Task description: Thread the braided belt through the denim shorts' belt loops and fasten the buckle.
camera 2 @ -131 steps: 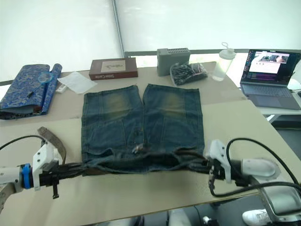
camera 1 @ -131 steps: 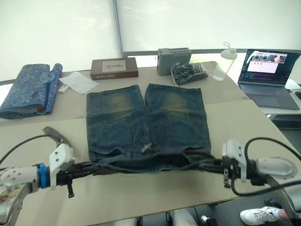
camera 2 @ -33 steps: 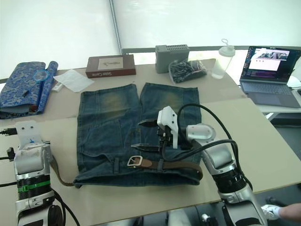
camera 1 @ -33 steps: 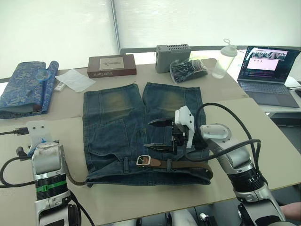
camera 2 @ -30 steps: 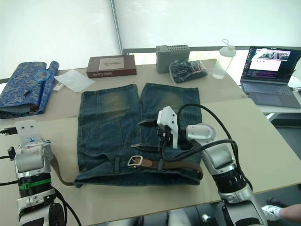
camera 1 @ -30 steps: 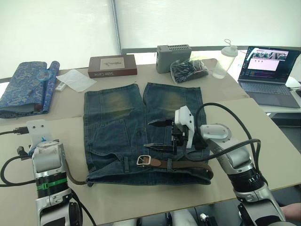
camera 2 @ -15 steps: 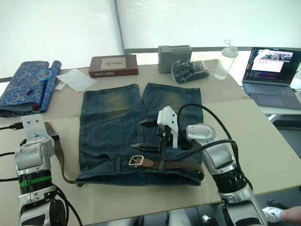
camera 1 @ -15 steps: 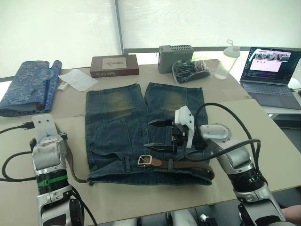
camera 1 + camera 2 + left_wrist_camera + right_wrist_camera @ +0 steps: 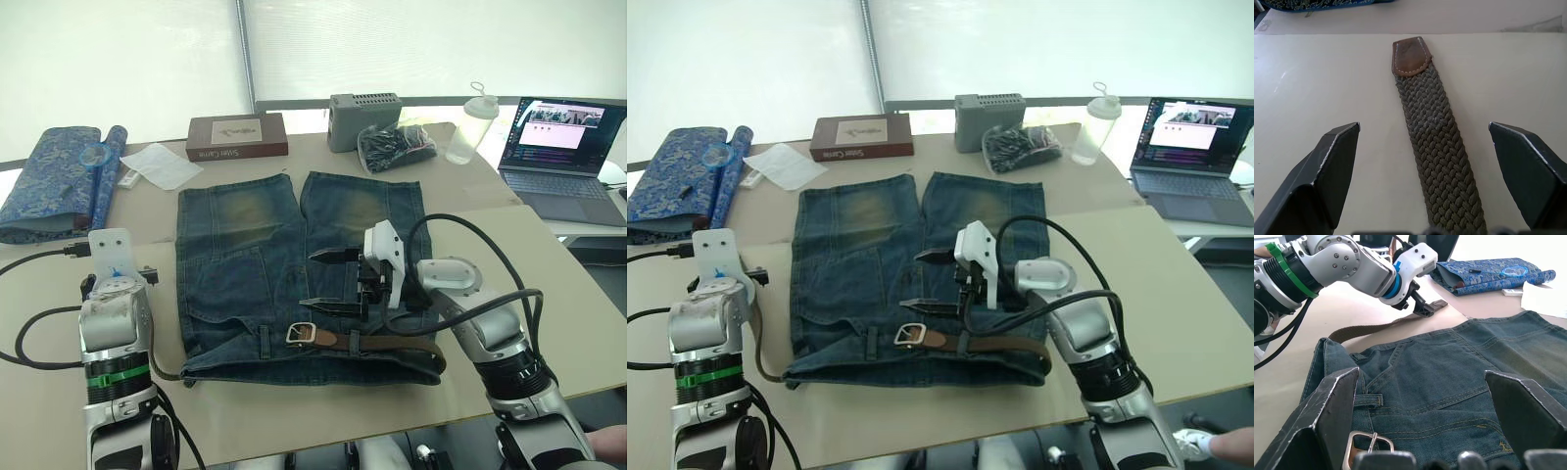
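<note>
1. The beige flat surface [image 9: 549,255] carries the faded blue denim shorts [image 9: 294,255], which are spread flat in its middle with the waistband turned toward the near edge.
2. The long dark olive braided belt [image 9: 392,345] is seen lying along the waistband; its free end runs out past the shorts toward the left edge, where its leather tip [image 9: 1411,55] rests on bare surface.
3. The left tool [image 9: 1422,147] is held wide apart over that tip, with nothing gripped.
4. The right tool [image 9: 325,281] is held wide apart just above the shorts, empty.
5. The small silver rectangular buckle [image 9: 300,334] lies near the waistband's middle, unfastened.
6. Threading is judged largely done; fastening remains. The tip should next be gripped and brought across to the buckle, through any short denim belt loops [image 9: 1367,400] left unthreaded.
</note>
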Motion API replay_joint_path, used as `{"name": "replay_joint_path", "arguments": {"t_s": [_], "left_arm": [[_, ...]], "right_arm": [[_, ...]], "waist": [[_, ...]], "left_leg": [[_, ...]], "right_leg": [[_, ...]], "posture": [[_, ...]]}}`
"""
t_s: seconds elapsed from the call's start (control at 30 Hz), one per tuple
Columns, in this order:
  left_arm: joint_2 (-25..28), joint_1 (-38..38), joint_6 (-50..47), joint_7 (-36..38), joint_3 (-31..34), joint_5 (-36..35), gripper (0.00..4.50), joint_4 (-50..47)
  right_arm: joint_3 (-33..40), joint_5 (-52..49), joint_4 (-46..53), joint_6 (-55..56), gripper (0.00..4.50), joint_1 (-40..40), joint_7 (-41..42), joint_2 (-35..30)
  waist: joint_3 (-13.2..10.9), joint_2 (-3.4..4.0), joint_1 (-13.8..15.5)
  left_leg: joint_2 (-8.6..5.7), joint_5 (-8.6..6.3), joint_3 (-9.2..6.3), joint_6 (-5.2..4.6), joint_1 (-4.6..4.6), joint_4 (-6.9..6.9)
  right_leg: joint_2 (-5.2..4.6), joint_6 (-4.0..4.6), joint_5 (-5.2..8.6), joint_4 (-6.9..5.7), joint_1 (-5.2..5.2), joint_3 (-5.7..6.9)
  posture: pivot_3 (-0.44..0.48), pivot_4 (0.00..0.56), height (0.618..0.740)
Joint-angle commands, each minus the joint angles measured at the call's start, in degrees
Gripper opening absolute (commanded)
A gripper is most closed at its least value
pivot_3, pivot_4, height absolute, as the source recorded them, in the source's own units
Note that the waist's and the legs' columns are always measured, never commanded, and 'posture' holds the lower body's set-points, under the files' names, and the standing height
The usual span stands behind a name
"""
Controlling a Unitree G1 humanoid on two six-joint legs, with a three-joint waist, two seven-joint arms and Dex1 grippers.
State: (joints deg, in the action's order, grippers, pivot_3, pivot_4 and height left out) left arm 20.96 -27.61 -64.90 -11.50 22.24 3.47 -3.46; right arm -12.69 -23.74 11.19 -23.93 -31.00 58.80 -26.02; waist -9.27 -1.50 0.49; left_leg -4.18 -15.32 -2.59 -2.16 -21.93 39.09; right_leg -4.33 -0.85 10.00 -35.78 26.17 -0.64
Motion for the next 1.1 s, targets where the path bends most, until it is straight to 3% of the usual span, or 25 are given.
{"name": "replay_joint_path", "arguments": {"t_s": [0.03,0.4,0.6,0.7,0.93,0.97,1.1], "left_arm": [[0.39,0.33,0.49,-1.52,-0.77,2.17,4.45,0.49],[0.81,0.12,3.20,-6.51,-1.37,6.69,4.45,3.92],[-2.82,0.24,5.97,-10.30,5.44,4.84,4.45,6.99],[-3.92,0.78,5.51,-11.42,8.28,4.32,3.68,8.64],[-5.55,0.94,4.56,-11.84,14.16,0.88,0.30,11.80],[-5.67,1.07,4.57,-12.11,14.87,0.58,0.05,11.90],[-6.16,1.77,4.68,-12.89,16.45,-0.13,0.05,11.25]], "right_arm": [[0.65,-0.55,1.54,-0.19,4.50,-1.59,0.26,-0.12],[1.02,-1.05,1.65,-0.20,4.50,-1.35,0.78,-0.20],[1.02,-0.84,1.52,0.02,4.50,-1.45,0.81,-0.01],[1.02,-0.83,1.56,-0.06,4.50,-1.45,0.75,-0.01],[1.04,-0.83,1.68,-0.12,4.50,-1.50,0.78,-0.11],[1.03,-0.80,1.64,-0.11,4.50,-1.54,0.76,-0.10],[1.05,-0.81,1.55,-0.08,4.50,-1.53,0.83,-0.13]], "waist": [[0.00,0.00,-0.04],[0.01,-0.01,-0.21],[0.01,-0.01,-0.21],[0.02,-0.01,-0.57],[0.07,0.06,-1.94],[0.11,0.12,-2.05],[0.19,0.26,-2.35]], "left_leg": [[0.00,0.00,0.01,0.00,0.00,0.00],[0.00,-0.01,0.01,-0.01,0.02,0.00],[0.00,-0.01,0.01,-0.01,0.03,0.00],[0.01,-0.01,0.03,-0.01,0.07,-0.01],[0.04,-0.08,0.29,-0.10,0.28,-0.11],[0.05,-0.09,0.35,-0.12,0.33,-0.13],[0.10,-0.19,0.60,-0.23,0.50,-0.18]], "right_leg": [[0.00,0.00,0.00,0.00,0.01,0.00],[0.00,0.00,0.00,0.00,0.00,-0.01],[-0.02,0.00,0.00,0.00,0.00,-0.01],[-0.02,0.00,0.00,-0.02,-0.01,-0.01],[-0.05,0.00,0.00,-0.06,-0.02,-0.06],[-0.06,0.00,0.00,-0.07,-0.03,-0.08],[-0.08,0.00,0.00,-0.09,-0.05,-0.12]], "posture": [[0.000,0.150,0.740],[0.000,0.150,0.740],[0.000,0.150,0.740],[0.000,0.150,0.740],[0.000,0.150,0.740],[0.000,0.150,0.740],[0.000,0.150,0.740]]}}
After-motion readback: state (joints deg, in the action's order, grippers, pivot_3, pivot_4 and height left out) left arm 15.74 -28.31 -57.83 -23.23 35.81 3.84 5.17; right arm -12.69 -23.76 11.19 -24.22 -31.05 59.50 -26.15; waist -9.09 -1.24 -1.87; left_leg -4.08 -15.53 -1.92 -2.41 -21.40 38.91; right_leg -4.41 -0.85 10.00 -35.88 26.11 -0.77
